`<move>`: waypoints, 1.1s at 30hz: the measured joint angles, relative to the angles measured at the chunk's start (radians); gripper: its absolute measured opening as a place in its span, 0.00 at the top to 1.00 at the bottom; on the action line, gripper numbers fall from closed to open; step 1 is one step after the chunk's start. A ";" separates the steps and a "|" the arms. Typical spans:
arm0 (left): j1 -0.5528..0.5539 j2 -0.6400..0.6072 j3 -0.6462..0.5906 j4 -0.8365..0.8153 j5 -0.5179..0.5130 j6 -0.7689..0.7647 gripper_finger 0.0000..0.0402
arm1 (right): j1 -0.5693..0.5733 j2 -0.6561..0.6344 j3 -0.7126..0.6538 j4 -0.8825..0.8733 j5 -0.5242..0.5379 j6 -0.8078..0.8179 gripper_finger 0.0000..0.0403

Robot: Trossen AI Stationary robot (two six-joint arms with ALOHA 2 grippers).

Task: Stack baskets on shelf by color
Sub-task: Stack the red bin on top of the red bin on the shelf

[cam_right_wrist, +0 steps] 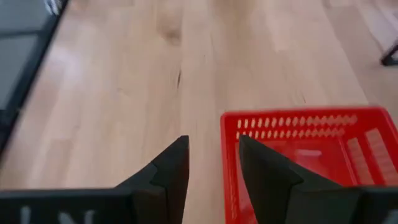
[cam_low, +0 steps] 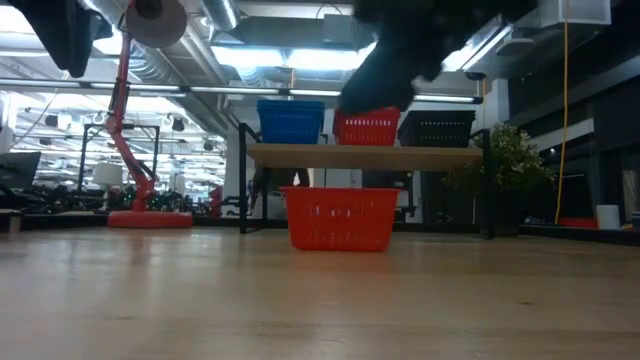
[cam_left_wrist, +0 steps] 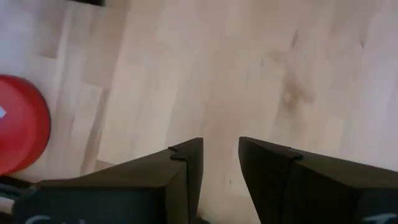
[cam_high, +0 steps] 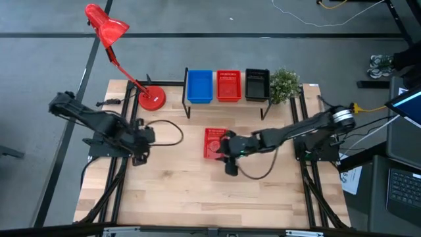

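Note:
One red basket point(cam_high: 212, 142) point(cam_low: 340, 218) stands on its bottom on the table, in front of the shelf point(cam_low: 300, 155). On the shelf's plank sit a blue basket point(cam_high: 199, 86), a red basket point(cam_high: 228, 85) and a black basket point(cam_high: 256, 84), side by side. My right gripper point(cam_high: 225, 146) point(cam_right_wrist: 213, 140) hangs open above the table basket's near wall, one finger over the inside, one outside; the low view shows it well above the rim. My left gripper point(cam_high: 140, 157) point(cam_left_wrist: 221, 143) is open over bare wood at the table's left.
A red desk lamp stands with its round base point(cam_high: 152, 99) point(cam_left_wrist: 18, 130) left of the shelf, its head point(cam_high: 105, 26) beyond the far-left corner. A small green plant point(cam_high: 284, 84) sits right of the shelf. Black cables point(cam_high: 170, 131) loop on the table. Bare wood point(cam_high: 197, 191) lies toward the near edge.

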 joint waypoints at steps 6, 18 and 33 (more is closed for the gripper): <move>-0.067 -0.147 -0.082 0.051 -0.098 -0.072 0.77 | 0.000 0.165 0.142 -0.052 0.050 -0.101 0.65; -0.097 -0.217 -0.166 0.131 -0.167 -0.030 0.77 | 0.000 0.321 0.184 -0.106 0.139 -0.103 0.65; -0.096 -0.214 -0.195 0.171 -0.172 -0.020 0.77 | 0.007 0.336 0.183 -0.223 0.150 0.030 0.81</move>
